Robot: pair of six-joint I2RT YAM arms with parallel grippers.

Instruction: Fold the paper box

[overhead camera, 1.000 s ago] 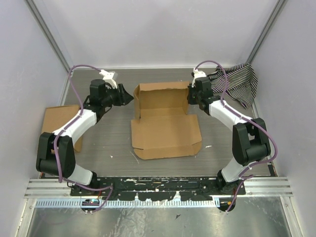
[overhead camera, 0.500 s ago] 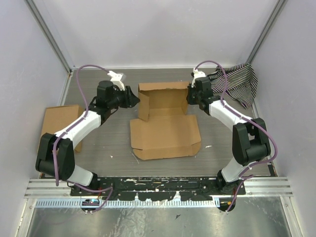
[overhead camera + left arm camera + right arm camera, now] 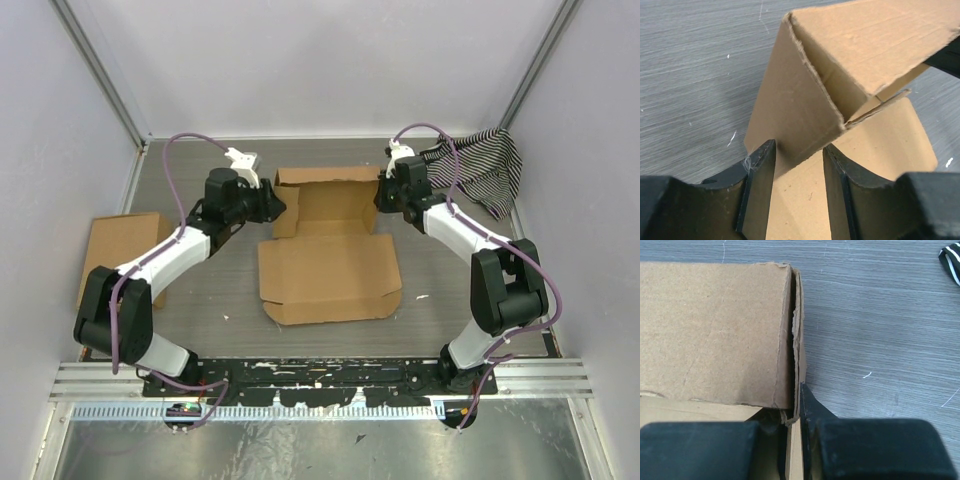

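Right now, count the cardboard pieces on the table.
2: the paper box in the middle; a flat cardboard piece at the far left, partly hidden behind the left arm.

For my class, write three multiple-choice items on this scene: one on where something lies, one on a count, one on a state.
1. Where on the table does the striped cloth lie?
A. near left corner
B. middle of the near edge
C. far right corner

2. How many brown cardboard pieces show in the top view?
A. one
B. two
C. four

3. What state is the box in?
A. partly folded: far wall raised, near panel flat
B. closed all round
C. crumpled into a ball

Answers:
1 C: the cloth is bunched at the far right, beside the wall.
2 B: there is the box, and an oblong piece at the left.
3 A: the far wall and side flaps stand up while the near panel lies flat.
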